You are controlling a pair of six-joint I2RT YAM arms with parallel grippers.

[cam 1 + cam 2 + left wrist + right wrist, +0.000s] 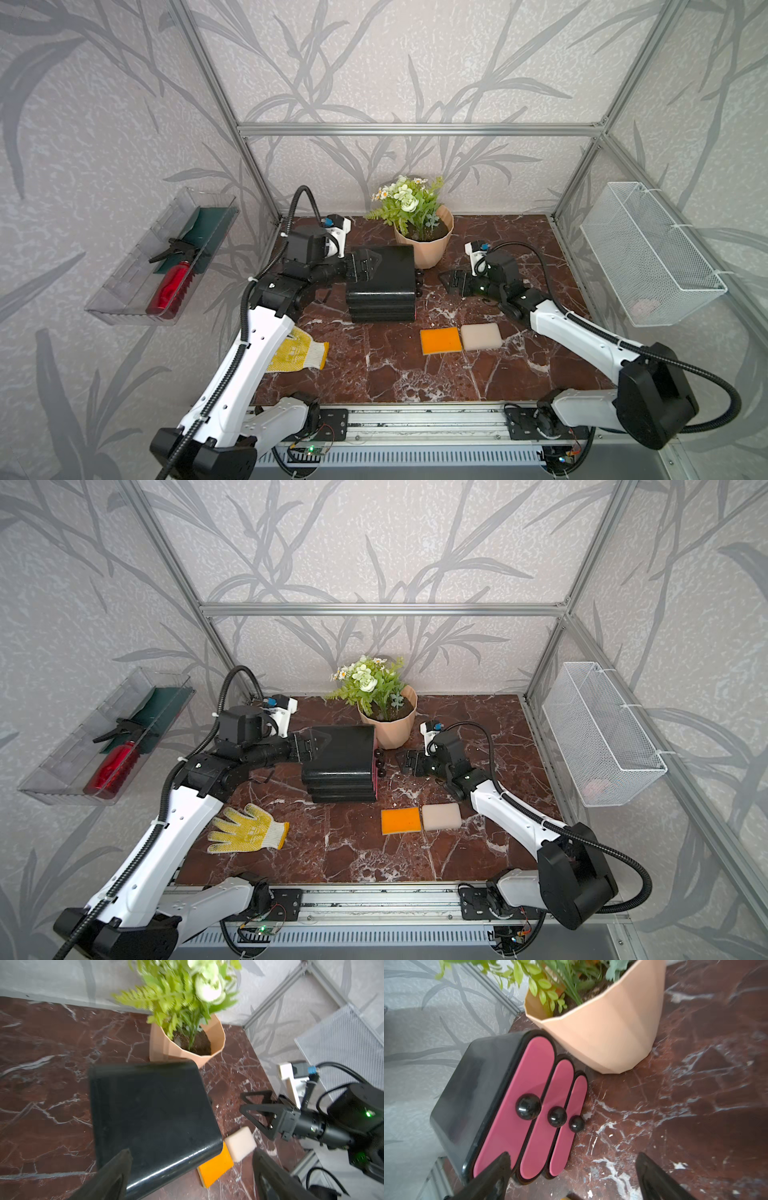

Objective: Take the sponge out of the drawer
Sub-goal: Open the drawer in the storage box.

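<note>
Dark marble tabletop (pixel 374 374), walled cell. Black drawer unit (pixel 380 286) sits mid-table, just in front of the flower pot (pixel 428 245).

Status:
- All three pink drawer fronts (pixel 512 1105) are flush and shut, so the sponge is not visible. If it's in there, I can't tell which drawer.
- An orange pad (pixel 440 340) and a beige block (pixel 481 336) lie side by side and touching on the table, in front of the unit and apart from it. Both look sponge-like, and neither is in a drawer.
- Left gripper (pixel 370 266) is over the unit's top at its back edge. Its fingers are spread wide and hold nothing. The wrist view shows a top corner of the unit between the fingers, not clamped. I can't tell whether it touches.
- Right gripper (pixel 451 281) is low, facing the drawer fronts and near them but not touching. Its fingers are spread wide and empty.

My read is that this is the approach step, with no drawer opened yet. The left arm looks set to brace the unit while the right arm pulls.

Next move needs:
- Pick a drawer. The top knob (pixel 528 1107) is the biggest target, then the middle knob (pixel 557 1116), then the bottom knob (pixel 576 1123).
- Line the right fingers up on either side of that knob, close on it, and pull straight out.
- The knobs are round and glossy, so an off-centre pinch could slip.
- The unit looks light, so without the left arm holding it down it may slide instead of opening.
</note>
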